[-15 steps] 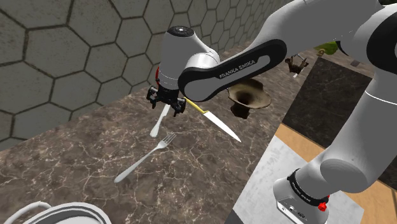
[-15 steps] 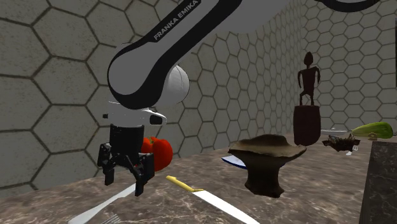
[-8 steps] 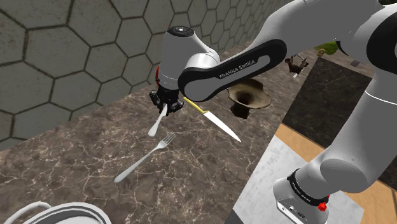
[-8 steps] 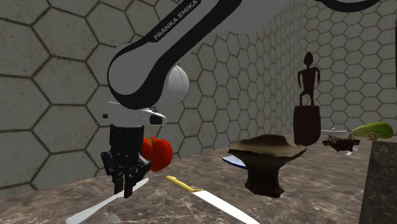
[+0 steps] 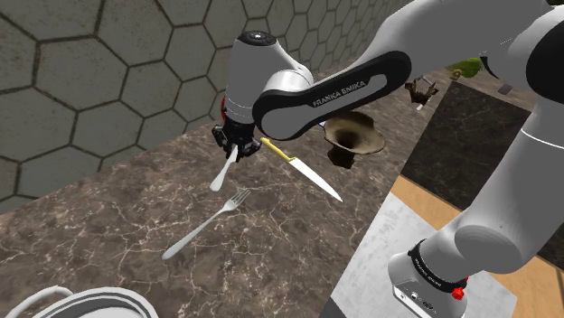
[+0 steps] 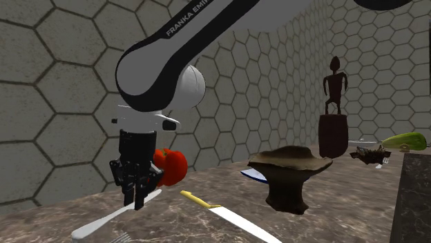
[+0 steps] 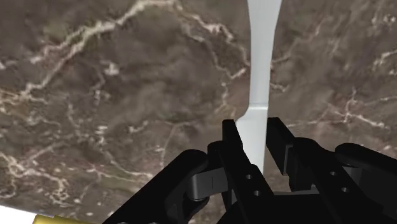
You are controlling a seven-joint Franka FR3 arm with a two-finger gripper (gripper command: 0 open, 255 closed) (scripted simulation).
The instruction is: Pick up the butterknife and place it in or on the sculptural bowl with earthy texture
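We saw our gripper (image 7: pixel 253 130) clamped on the pale butterknife (image 7: pixel 262 51), which jutted out ahead of it, brown bowl (image 5: pixel 354 137) well apart.

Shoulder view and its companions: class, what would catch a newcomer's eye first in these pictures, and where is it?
First the big white arm, its black gripper shut on a white butterknife over the brown marbled counter. Next the earthy brown pedestal bowl at the second exterior view's middle right, a dark figurine behind it by the hexagon-tiled wall.

One each — butterknife (image 5: pixel 221 174), knife (image 5: pixel 313 174), fork (image 5: pixel 206 224), bowl (image 5: pixel 355 136).
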